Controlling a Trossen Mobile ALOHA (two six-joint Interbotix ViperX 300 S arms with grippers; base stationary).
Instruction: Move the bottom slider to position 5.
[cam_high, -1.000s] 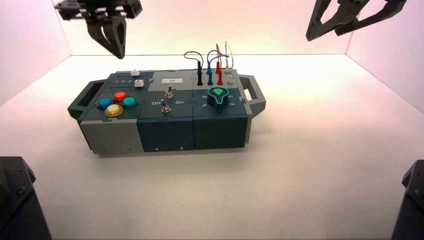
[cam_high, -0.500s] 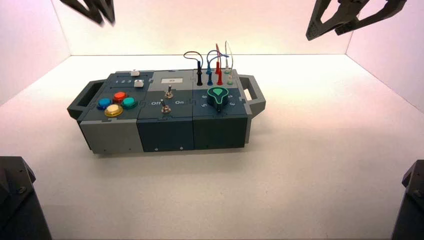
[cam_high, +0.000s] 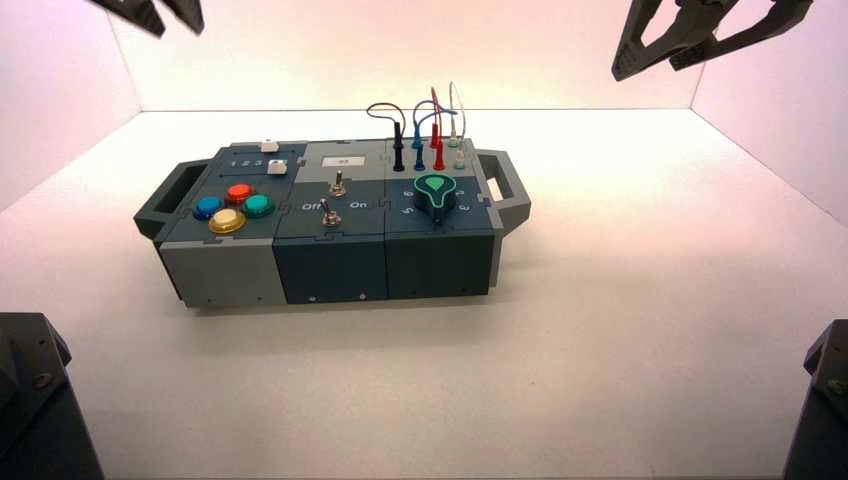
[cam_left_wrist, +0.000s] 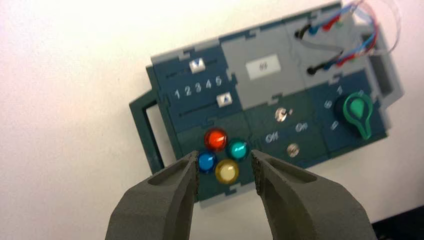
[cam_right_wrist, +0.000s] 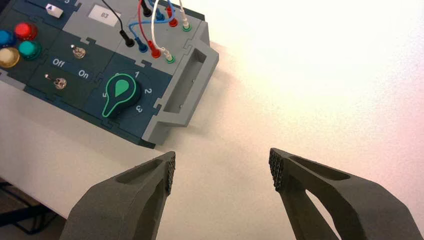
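Pale table (cam_high: 600, 350) bears the box (cam_high: 330, 225); bottom slider (cam_left_wrist: 224, 99) sits at 5. Left pincer (cam_high: 172, 30), released, hangs toward eleven o'clock; right pincer (cam_high: 645, 72), released, toward one.

Controls in three parts of a box

The box (cam_high: 330, 270) stood on the table (cam_high: 640, 340), toward its left side, with one handle (cam_high: 160, 212) at each end. On its left part, four buttons (cam_high: 234, 208) lay in front and two sliders behind them. The bottom slider (cam_high: 277, 167) was the nearer one, its knob beside the numeral 5 (cam_left_wrist: 218, 80). In the middle, two switches (cam_high: 331, 214) stood one behind the other, before a display (cam_high: 343, 161). On the right, a knob (cam_high: 436, 196) sat before the plugged wires (cam_high: 436, 115). The left gripper (cam_high: 180, 35) was above and beyond the box's left end; the right gripper (cam_high: 648, 72) was well to its right.
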